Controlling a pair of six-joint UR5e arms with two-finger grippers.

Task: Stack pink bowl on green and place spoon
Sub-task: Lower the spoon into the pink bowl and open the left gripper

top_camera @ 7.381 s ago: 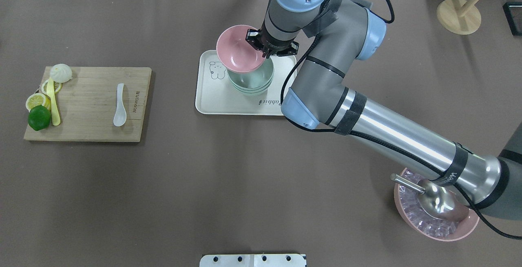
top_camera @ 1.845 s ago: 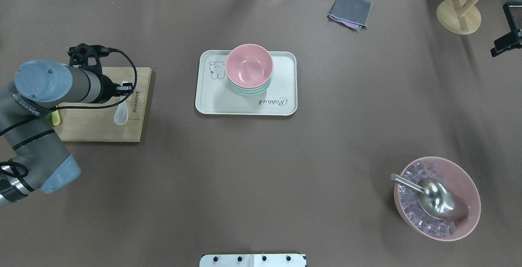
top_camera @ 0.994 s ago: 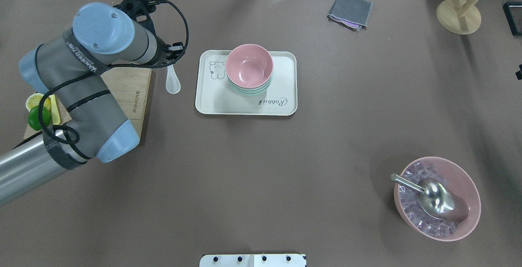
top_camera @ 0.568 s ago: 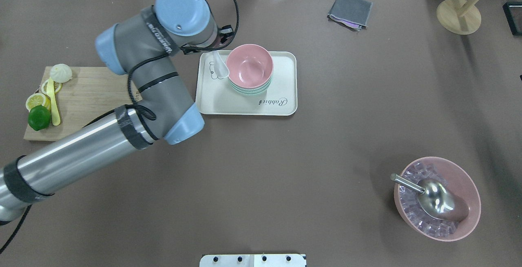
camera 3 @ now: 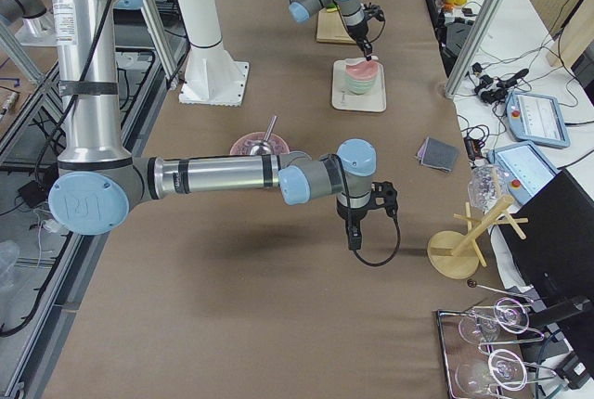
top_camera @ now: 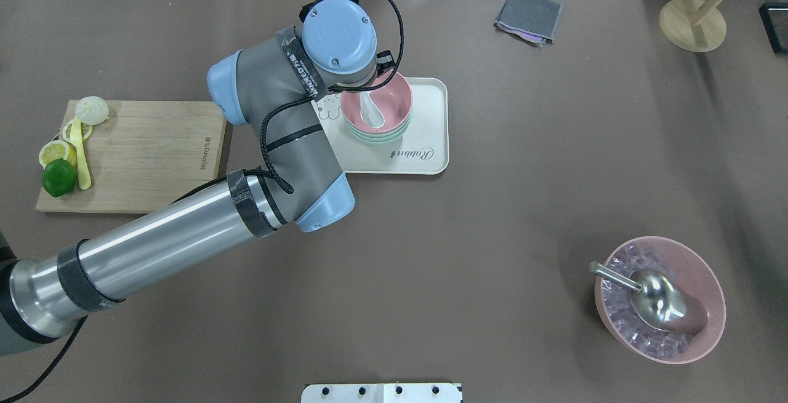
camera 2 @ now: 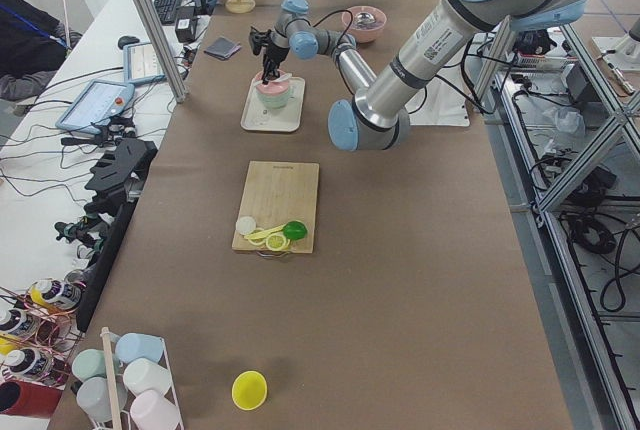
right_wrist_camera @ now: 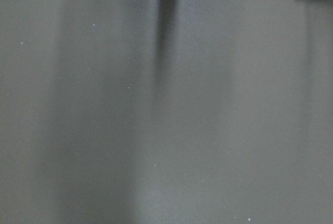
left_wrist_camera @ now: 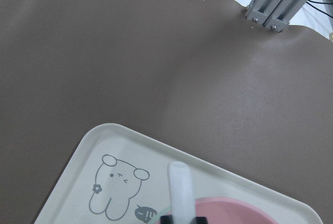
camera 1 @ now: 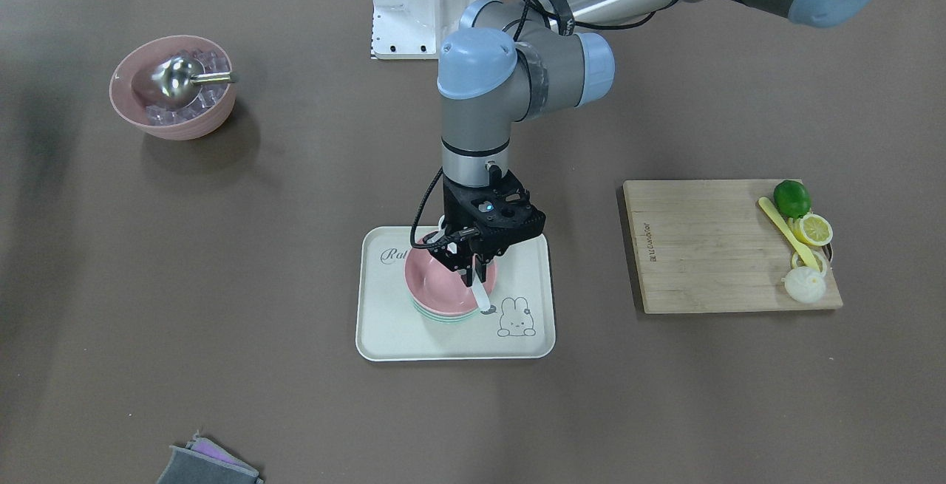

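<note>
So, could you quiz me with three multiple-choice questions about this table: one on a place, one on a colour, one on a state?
1. Where is the pink bowl? A on a shelf; B stacked on the green bowls on the tray; C on the floor.
2. What colour is the held spoon? A yellow; B silver; C white.
3. The left gripper is: A open; B shut on the spoon; C out of view.
Answers: B, green rims show under it; C, it shows white against the pink; B, it clamps the handle.
</note>
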